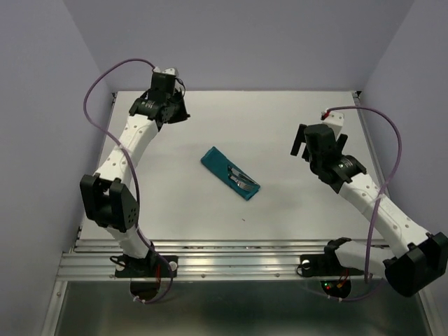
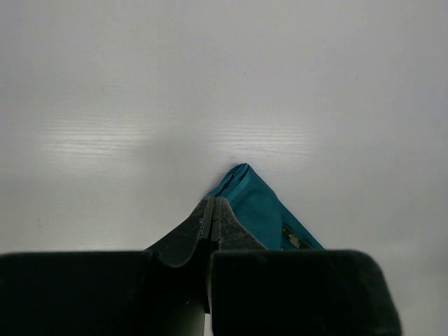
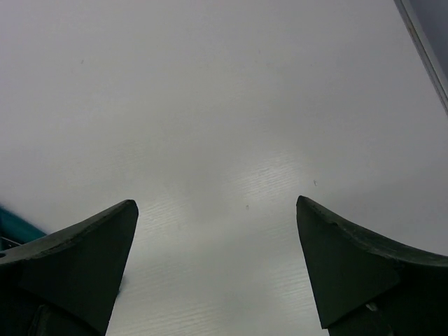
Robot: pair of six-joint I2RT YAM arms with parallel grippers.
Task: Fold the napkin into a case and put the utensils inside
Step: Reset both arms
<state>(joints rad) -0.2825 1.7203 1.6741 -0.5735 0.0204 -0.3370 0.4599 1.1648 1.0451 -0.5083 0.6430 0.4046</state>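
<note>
The teal napkin lies folded as a narrow case (image 1: 222, 169), set diagonally at the middle of the table. The silver utensils (image 1: 239, 180) rest in its lower right end, and I can make out a fork among them. My left gripper (image 1: 179, 110) hangs at the far left corner, well away from the case. In the left wrist view this gripper (image 2: 211, 208) is shut with nothing between its fingers, and the case (image 2: 255, 206) shows beyond the tips. My right gripper (image 1: 302, 142) hovers to the right of the case. In its own wrist view it (image 3: 215, 206) is open over bare table.
A white table (image 1: 280, 119) stands between lilac walls, with a metal rail (image 1: 231, 255) along its near edge where both arm bases are bolted. A sliver of the teal cloth (image 3: 12, 222) shows at the left edge of the right wrist view. The table's right edge (image 3: 423, 42) shows there too.
</note>
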